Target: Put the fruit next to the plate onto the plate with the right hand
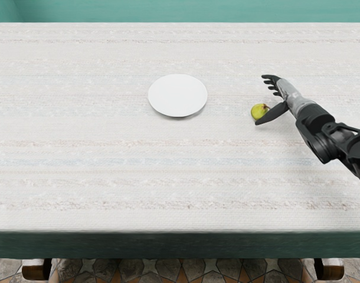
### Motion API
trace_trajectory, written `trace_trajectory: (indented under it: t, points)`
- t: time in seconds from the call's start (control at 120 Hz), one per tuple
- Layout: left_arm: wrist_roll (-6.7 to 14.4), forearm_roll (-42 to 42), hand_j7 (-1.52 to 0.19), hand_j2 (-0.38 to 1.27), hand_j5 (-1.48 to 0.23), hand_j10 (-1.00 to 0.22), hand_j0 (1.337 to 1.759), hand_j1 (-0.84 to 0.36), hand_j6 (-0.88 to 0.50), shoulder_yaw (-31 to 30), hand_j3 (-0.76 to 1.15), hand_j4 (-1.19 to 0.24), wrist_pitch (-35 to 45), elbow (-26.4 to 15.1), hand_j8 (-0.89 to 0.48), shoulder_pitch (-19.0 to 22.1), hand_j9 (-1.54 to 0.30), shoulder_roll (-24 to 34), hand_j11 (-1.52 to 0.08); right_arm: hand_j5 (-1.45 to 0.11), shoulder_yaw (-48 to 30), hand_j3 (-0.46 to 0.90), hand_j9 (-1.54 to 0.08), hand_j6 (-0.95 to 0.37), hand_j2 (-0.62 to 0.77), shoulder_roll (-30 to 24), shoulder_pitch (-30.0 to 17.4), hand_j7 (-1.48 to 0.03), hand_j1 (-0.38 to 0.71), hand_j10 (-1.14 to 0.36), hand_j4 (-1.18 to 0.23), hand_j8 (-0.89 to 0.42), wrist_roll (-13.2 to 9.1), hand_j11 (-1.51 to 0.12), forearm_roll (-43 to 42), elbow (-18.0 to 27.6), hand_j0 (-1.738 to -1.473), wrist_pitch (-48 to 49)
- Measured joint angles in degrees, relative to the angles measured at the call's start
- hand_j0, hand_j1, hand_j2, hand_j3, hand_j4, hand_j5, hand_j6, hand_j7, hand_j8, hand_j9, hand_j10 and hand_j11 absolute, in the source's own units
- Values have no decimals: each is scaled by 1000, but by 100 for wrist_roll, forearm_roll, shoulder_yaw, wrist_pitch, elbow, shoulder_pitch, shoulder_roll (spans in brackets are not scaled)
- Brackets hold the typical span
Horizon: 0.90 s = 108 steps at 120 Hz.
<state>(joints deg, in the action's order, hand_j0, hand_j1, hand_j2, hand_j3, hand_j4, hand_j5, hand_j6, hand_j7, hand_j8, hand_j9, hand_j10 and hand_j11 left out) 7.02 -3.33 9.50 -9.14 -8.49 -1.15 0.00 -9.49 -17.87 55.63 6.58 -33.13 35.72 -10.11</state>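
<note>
A pale, green-edged table (168,188) stands before a teal wall (180,10) on seemingly patterned tile floor (186,272).

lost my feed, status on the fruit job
Right hand open beside fruit, no grasp yet; left out of view. Fruit on table, right of plate. Nothing between them.

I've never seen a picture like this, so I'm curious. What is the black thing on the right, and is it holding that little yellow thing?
This is a computer-made picture from the robot's head, looking down at a table. The black thing is the robot's right arm, which ends in a five-finger robot hand. On the table are a white plate and, to its right, a small yellow-green fruit. The robot hand is open right beside the fruit and is not holding it yet.
</note>
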Motion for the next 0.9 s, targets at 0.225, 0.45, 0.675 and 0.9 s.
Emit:
trace_trajectory:
  t: [0.225,0.45,0.675,0.9]
  points:
    - [1,-1,-1,0,-1,-1,1658,348,-1,0,0,-1,0,1,-1,-3,-1,0,-1,-309,137,0,-311,-239,-45,29,-15,-306,-69,-233,-236,-235,19,-311,1,-19,-1658,-61]
    - [1,-1,-1,0,-1,-1,1658,348,-1,0,0,-1,0,2,-1,-4,-1,0,-1,-423,234,0,-424,-324,-53,29,-22,-420,27,-320,-321,-321,51,-425,1,-20,-1658,-28]
    - [1,-1,-1,0,-1,-1,1658,348,-1,-2,0,-1,0,1,-1,-1,-1,0,-1,-529,283,0,-530,-407,-52,29,-17,-528,118,-303,-407,-407,54,-538,1,-16,-1658,11]
    - [1,-1,-1,0,-1,-1,1658,348,-1,-1,0,-1,0,0,-1,0,-1,0,-1,-649,288,0,-653,-485,-40,22,-21,-662,229,-141,-519,-452,61,-759,-14,-14,-1657,98]
